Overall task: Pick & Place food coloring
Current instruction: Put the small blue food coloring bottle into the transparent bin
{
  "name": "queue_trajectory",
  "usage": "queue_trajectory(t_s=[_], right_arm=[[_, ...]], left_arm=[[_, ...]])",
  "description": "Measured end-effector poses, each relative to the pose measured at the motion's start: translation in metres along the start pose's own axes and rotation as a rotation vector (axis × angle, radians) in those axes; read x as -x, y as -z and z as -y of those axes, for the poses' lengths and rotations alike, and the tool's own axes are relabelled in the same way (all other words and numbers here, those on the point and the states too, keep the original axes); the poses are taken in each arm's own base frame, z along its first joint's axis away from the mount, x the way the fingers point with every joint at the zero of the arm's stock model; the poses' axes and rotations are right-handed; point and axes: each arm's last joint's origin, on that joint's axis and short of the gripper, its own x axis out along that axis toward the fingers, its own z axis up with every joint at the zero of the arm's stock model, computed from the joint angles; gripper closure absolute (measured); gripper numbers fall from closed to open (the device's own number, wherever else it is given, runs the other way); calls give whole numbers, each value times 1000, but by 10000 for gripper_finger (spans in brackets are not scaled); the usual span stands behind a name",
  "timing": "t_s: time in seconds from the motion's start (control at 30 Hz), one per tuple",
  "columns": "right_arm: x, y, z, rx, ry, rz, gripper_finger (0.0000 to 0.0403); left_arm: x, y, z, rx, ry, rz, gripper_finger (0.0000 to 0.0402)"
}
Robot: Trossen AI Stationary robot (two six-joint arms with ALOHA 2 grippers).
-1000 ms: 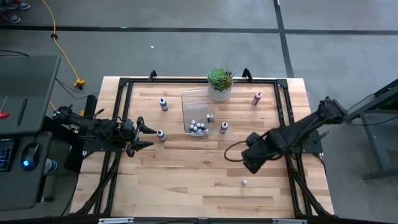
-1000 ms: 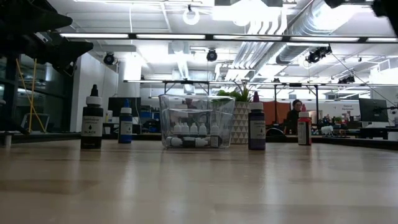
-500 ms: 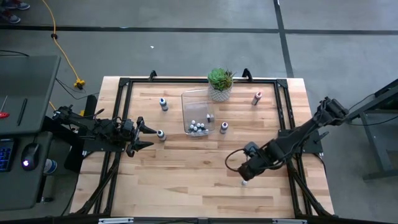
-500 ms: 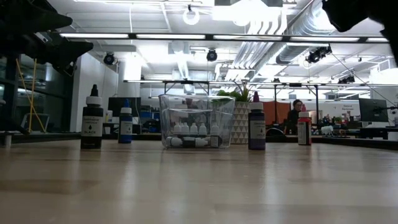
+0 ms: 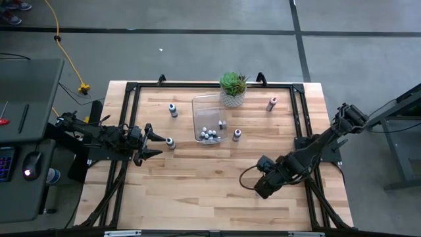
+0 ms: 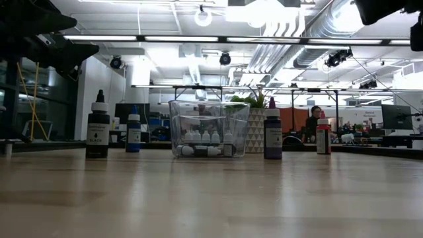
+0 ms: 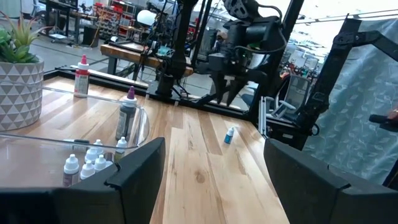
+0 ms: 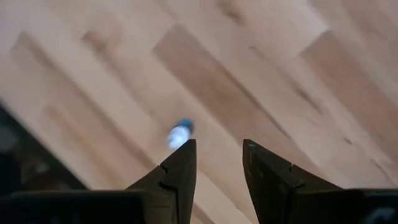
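Observation:
One tiny food coloring bottle point(image 8: 180, 133), blue with a white cap, rests alone on the wood near the table's front right. My right gripper point(image 8: 219, 147) hangs open above it, pointing steeply down. The bottle lies just beyond one fingertip and outside the gap. The left wrist view shows this bottle point(image 7: 230, 135) below the right gripper point(image 7: 227, 94). In the high view the right gripper point(image 5: 261, 187) covers it. Several more small bottles point(image 5: 209, 135) lie in the clear bin point(image 5: 210, 117). My left gripper point(image 5: 155, 143) waits open at the table's left edge, pointing level.
Larger dye bottles stand around the bin: one point(image 5: 173, 110) at the far left, one point(image 5: 170, 142) near my left gripper, a purple one point(image 5: 237, 135) and a red one point(image 5: 272, 103). A potted succulent point(image 5: 233, 87) stands behind the bin. A black frame point(image 5: 299, 131) rims the table.
My right gripper has come down and toward the table's near edge, onto the spot over the lone small bottle, and has tipped to point more steeply down. Its fingers have kept the same gap. The bottle has stayed where it was.

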Motion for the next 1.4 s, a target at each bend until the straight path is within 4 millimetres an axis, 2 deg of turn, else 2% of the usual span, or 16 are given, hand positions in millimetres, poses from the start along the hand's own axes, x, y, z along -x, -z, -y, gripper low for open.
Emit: queue_trajectory(t_s=[0.13,0.27,0.47,0.67,0.8,1.07,1.4], right_arm=[[-2,5,-5,123,-41,-59,271],[-7,8,-9,313,-66,-103,238],[-13,4,-12,551,-49,-16,189],[-36,5,-22,748,-32,-13,180],[-50,7,-27,757,-41,-64,180],[-62,9,-30,729,-26,-75,180],[-66,15,-31,682,-27,-100,187]], left_arm=[[0,0,0,0,0,0,130],[0,0,0,0,0,0,130],[0,0,0,0,0,0,130],[0,0,0,0,0,0,130],[0,0,0,0,1,0,130],[0,0,0,0,0,0,130],[0,0,0,0,0,0,130]])
